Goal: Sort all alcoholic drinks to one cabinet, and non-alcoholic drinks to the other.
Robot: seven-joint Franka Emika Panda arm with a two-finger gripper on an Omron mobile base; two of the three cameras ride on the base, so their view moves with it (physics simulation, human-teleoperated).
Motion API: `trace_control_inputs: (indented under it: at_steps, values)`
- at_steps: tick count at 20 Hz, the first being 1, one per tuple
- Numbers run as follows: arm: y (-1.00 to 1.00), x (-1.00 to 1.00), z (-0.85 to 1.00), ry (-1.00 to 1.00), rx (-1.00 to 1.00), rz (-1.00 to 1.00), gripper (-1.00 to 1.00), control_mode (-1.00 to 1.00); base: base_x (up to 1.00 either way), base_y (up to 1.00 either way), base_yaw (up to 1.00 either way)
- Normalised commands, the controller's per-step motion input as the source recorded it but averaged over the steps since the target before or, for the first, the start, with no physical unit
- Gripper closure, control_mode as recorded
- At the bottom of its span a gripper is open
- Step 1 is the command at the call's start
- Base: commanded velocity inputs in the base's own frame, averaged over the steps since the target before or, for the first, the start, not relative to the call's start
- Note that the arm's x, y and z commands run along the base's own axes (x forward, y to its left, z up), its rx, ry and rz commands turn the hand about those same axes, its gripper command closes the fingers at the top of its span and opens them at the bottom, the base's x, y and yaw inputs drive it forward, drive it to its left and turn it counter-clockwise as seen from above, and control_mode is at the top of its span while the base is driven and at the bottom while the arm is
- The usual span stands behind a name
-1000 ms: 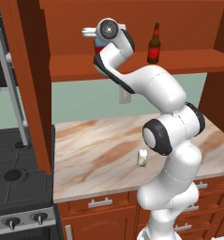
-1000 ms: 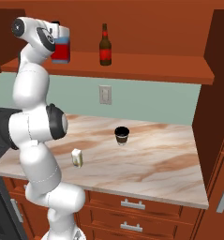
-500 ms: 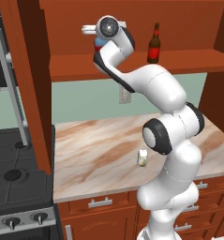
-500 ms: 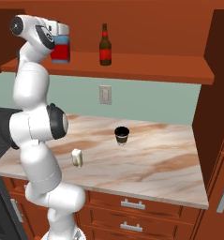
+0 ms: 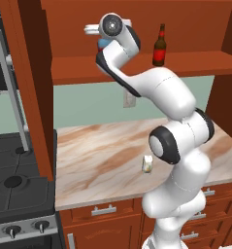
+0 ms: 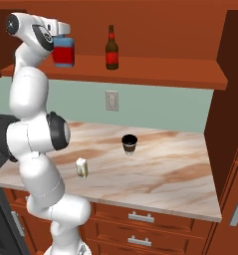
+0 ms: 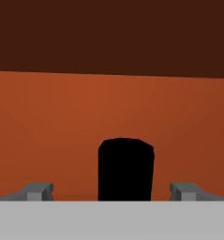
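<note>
Gripper (image 7: 111, 192) stands open astride the squat red bottle (image 6: 63, 52) near the shelf's (image 6: 140, 69) left end; a careless retreat could topple it.

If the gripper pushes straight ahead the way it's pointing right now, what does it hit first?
Most likely the red bottle's black cap, which sits dead ahead between the open gripper fingertips. Behind it is the cabinet's back wall. How near the cap is, the hand view does not show.

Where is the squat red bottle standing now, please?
The squat red bottle stands on the cabinet shelf, left of the slim brown bottle in the right base view, between the open tool's fingers.
</note>
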Motion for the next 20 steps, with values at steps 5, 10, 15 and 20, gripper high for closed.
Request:
trace_control_inputs:
  at_steps: [5,10,15,20]
  values:
    - [0.00,-0.27,0.00,0.00,-0.03,0.00,-1.00,-1.00,0.00,0.00,0.00]
    - [0.00,-0.33,0.00,0.00,-0.03,0.00,-1.00,-1.00,0.00,0.00,0.00]
    - [-0.01,-0.48,0.00,0.00,-0.01,-0.02,-1.00,-1.00,0.00,0.00,0.00]
    - [-0.03,-0.58,0.00,0.00,0.00,-0.03,-1.00,-1.00,0.00,0.00,0.00]
